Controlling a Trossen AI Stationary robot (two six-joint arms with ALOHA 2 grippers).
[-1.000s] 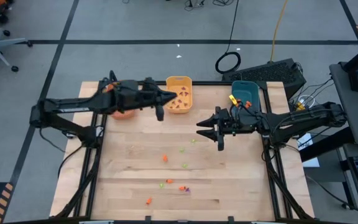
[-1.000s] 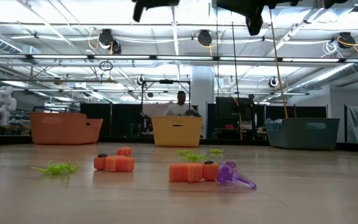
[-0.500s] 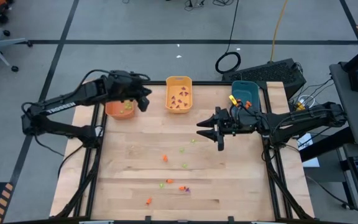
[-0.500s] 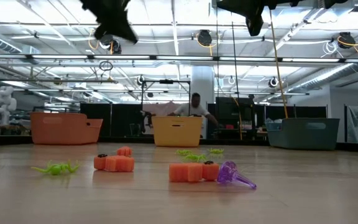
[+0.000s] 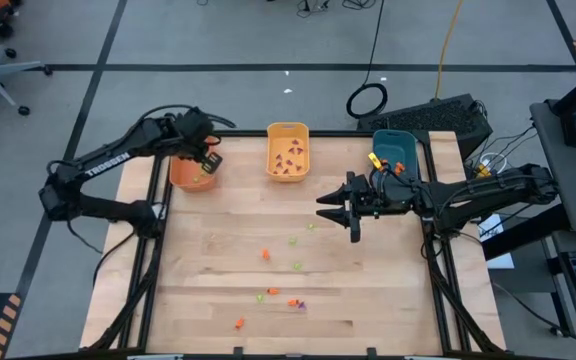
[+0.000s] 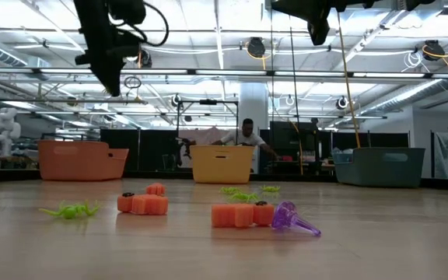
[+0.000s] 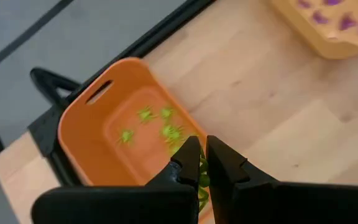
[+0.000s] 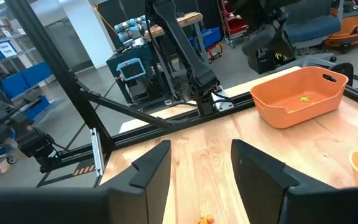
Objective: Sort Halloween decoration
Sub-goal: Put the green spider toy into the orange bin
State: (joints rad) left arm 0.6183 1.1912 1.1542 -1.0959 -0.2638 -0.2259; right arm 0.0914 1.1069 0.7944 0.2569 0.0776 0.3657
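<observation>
Hovering left gripper [image 5: 208,160] | moved from yellow bin [image 5: 288,152] | over orange bin [image 5: 191,176]

My two dark fingers [image 7: 199,163] are pinched on a light green trinket [image 7: 202,178] above the oblong orange plastic bin [image 7: 82,134], where small green trinkets [image 7: 157,124] lie; a yellow plastic bin [image 7: 331,31] sits apart.

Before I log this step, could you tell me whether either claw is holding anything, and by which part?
The left claw, above the orange bin, is shut on a light green trinket, pinched at its upper end. The right claw holds nothing.
</observation>
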